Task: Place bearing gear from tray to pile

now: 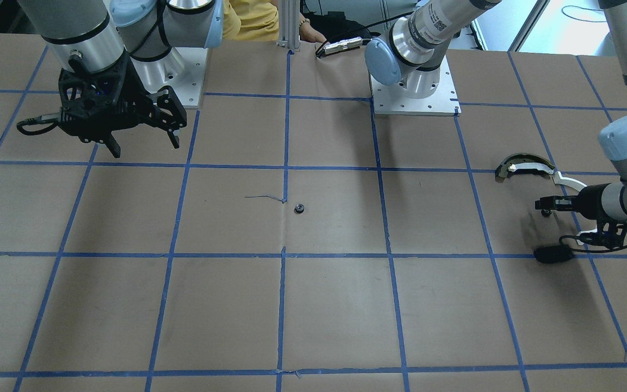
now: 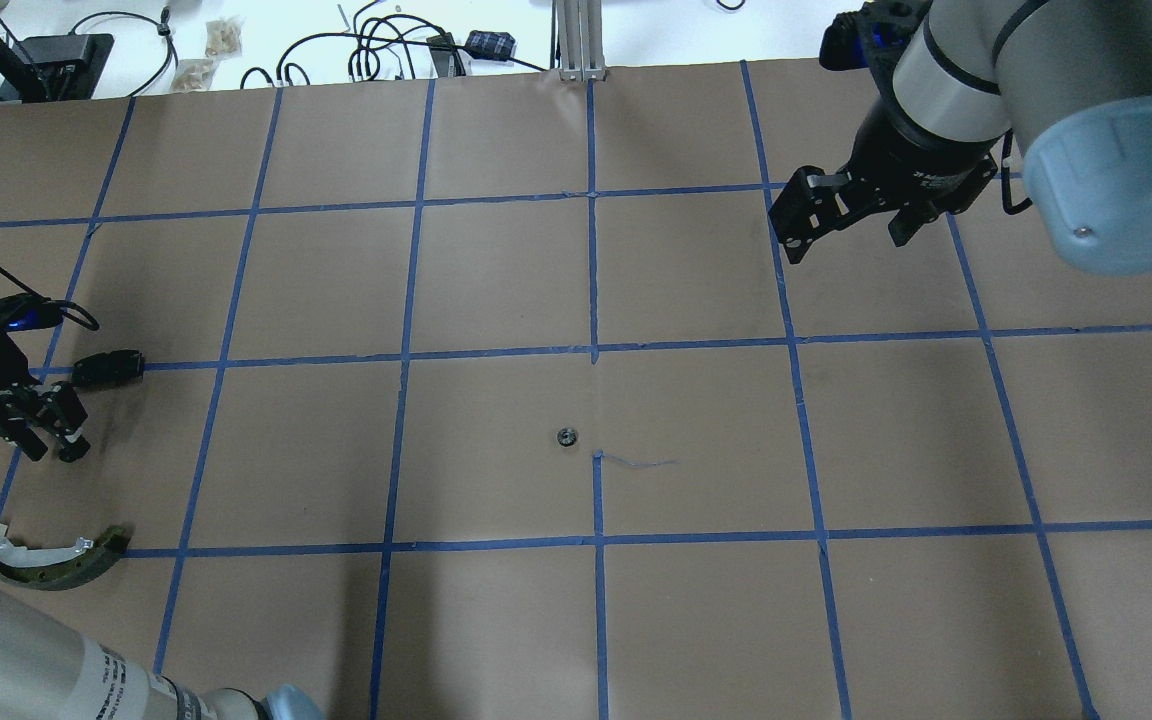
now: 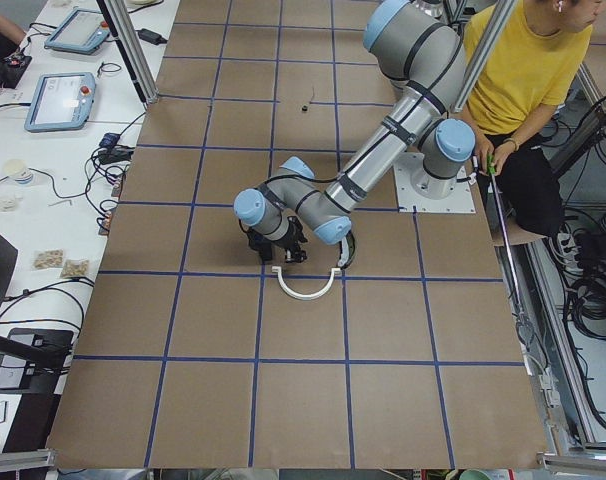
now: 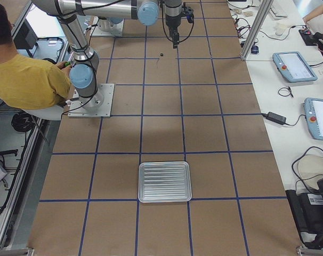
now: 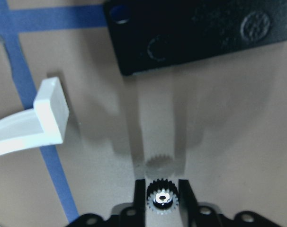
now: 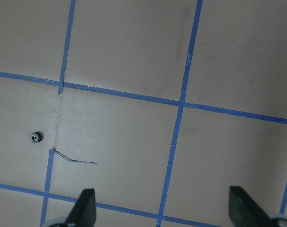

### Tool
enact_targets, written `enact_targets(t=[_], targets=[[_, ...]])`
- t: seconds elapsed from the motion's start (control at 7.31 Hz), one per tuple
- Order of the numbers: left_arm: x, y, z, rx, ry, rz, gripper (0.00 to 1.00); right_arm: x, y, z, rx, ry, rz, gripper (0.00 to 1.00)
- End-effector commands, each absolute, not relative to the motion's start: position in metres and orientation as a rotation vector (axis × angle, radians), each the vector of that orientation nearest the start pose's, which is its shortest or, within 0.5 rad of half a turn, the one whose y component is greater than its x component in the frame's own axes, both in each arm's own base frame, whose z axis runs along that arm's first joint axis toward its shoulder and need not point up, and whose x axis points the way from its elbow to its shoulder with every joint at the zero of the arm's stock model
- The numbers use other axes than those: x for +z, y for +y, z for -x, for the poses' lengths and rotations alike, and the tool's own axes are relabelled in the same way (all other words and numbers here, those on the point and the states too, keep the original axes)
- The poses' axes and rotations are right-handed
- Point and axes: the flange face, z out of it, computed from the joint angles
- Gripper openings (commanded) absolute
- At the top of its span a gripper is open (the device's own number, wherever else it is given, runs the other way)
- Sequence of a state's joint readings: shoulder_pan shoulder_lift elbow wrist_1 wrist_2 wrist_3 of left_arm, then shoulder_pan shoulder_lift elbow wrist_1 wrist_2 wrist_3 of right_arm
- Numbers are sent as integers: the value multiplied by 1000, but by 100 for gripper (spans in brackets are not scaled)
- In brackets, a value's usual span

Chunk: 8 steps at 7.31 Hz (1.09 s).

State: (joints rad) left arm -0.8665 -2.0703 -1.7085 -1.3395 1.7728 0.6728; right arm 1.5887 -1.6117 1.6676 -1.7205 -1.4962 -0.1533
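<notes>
A table papered in brown and squared off with blue tape fills the workcell, with an operator in a yellow shirt seated beside the robot's base. The metal tray lies well apart from the white arc strip, towards the table's opposite end. A broad run of paper separates the strip from the right gripper, which hangs above the table with its jaws spread wide and nothing between them. The pile gathers around the strip: a dark curved piece with a cream band meets its far end, and a flat black plate lies near its squared end. Close by that end, the left gripper is opening around a small bearing gear, between both fingers, its shadow on the paper. A second gear lies loose mid-table, well apart from the strip.
</notes>
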Motion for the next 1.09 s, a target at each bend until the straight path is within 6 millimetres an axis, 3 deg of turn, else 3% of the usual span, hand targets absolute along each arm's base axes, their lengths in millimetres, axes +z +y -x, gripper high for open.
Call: enact_targets(t=[0.0,0.14,0.27,0.41,0.55,0.68,0.96], targets=[[201,-536,-251,591,3160,104,100,526,-479,-158,-183,3056,281,100],[229,-565,-205,474,3177,70,100,541,-490,-157,-247,3053,330,100],[257,-590,-148,380,3164,30,100,528,-497,-153,-212,3082,325,100],[270,-608,-78,313,3178,51,100,499,-500,-143,-114,3158,312,100],[275,-616,0,268,3174,72,100,499,-504,-135,-129,3168,281,100],[277,-611,76,245,3160,-51,100,497,-509,-135,-125,3163,261,100],[260,-591,185,247,3132,44,100,504,-532,-135,-153,3157,244,100]])
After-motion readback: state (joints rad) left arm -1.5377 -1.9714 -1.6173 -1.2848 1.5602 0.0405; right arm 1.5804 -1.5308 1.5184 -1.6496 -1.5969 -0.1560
